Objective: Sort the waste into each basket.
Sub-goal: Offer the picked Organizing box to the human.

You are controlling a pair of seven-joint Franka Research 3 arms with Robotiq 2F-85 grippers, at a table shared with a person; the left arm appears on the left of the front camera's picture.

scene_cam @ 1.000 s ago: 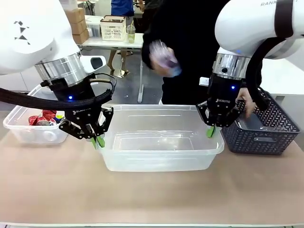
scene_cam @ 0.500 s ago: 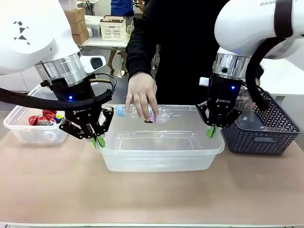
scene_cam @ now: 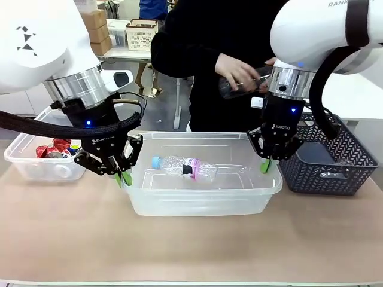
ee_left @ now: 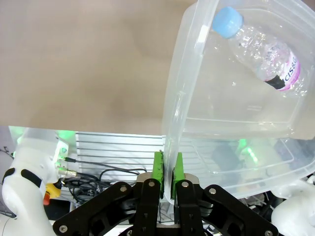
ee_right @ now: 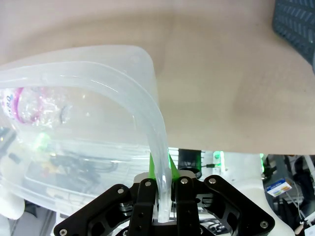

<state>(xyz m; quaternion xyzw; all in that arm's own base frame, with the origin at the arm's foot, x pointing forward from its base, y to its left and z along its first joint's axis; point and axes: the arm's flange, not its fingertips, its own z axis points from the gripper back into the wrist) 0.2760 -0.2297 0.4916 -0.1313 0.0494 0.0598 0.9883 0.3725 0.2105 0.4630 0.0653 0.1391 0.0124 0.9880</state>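
- Front view: the left tool [scene_cam: 124, 175] is clamped on the left rim of the middle tub [scene_cam: 197, 207], and the right tool [scene_cam: 265, 165] on its right rim. A clear bottle [scene_cam: 182, 168] lies on its side inside.
- Behind it, a person's hand [scene_cam: 236, 69] holds a second bottle [scene_cam: 226, 89]. Red cans [scene_cam: 57, 147] sit in the left tub [scene_cam: 24, 168].
- Left wrist view: green pads [ee_left: 158, 169] pinch the tub wall, with the blue-capped bottle beyond it.
- Right wrist view: the tool grips the rolled rim above the counter [ee_right: 221, 73].

Tub [scene_cam: 197, 204] clear glossy plastic; bottle [scene_cam: 185, 168] crinkled clear plastic; tabletop [scene_cam: 191, 245] matt tan.
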